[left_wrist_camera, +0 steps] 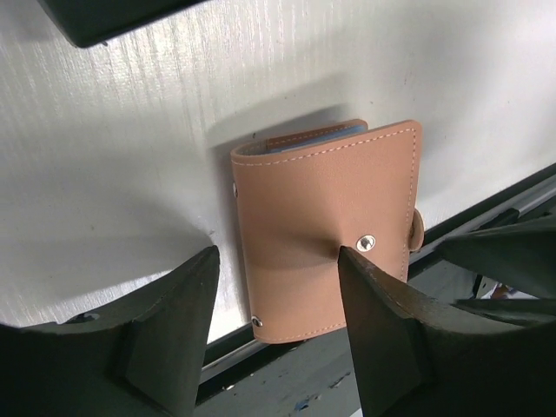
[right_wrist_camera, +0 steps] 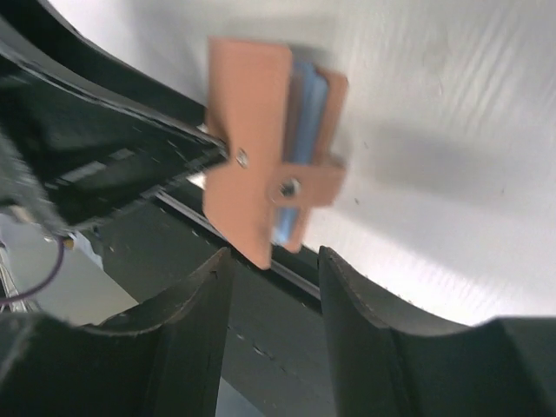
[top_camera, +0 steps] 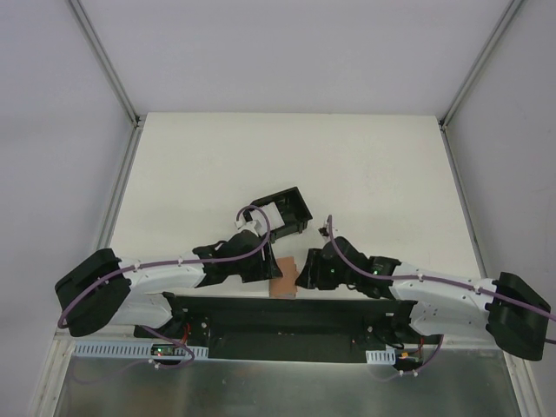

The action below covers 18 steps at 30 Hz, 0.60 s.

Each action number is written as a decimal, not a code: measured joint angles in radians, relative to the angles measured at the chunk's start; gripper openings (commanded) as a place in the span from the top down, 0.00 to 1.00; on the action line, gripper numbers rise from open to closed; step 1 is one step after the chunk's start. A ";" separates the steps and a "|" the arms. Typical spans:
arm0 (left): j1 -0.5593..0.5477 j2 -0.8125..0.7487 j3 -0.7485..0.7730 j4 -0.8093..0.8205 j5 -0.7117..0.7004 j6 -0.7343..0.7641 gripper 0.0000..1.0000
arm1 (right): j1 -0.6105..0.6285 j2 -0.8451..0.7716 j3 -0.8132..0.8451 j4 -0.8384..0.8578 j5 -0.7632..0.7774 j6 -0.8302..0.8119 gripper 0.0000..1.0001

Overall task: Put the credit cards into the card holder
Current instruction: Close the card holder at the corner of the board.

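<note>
Holder point(left_wrist_camera: 330, 234) folded flat on the table point(top_camera: 347, 165), near edge reaching out over the dark rail point(left_wrist_camera: 278, 382). Blue cards point(left_wrist_camera: 321, 139) showing as a sliver at the holder's far edge, so seemingly tucked in already. Black box point(top_camera: 282, 208) just beyond the holder.

Left gripper point(left_wrist_camera: 278, 256) at the holder's left, fingers spread: one tip over the holder's face by the snap stud, the other over bare table beside the holder. Pinching nothing. Right gripper point(right_wrist_camera: 274, 256) at the holder's right, fingers likewise spread, holder beyond the tips and ungripped.

Likeliest trouble: shoving the holder further over the rail on the way out and tipping it off the table. Cause: the left tip dragging on the leather, if touching at all; cannot tell. Also possible: cards slipping out of the holder's open edge after a knock, with the strap looking unfastened. Also: clashing across the holder, both grippers being so close to it. Safest to lift straight up, one at a time.
</note>
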 measured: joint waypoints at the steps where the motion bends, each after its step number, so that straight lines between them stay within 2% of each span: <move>1: 0.000 -0.004 0.000 -0.004 0.006 0.008 0.42 | 0.004 -0.003 -0.024 0.001 -0.014 0.018 0.53; 14: 0.001 0.000 0.003 -0.014 0.105 0.105 0.45 | 0.030 0.130 -0.069 0.153 -0.081 0.155 0.58; 18: 0.001 0.021 0.013 -0.011 0.133 0.122 0.46 | 0.031 0.131 -0.072 0.172 -0.079 0.188 0.73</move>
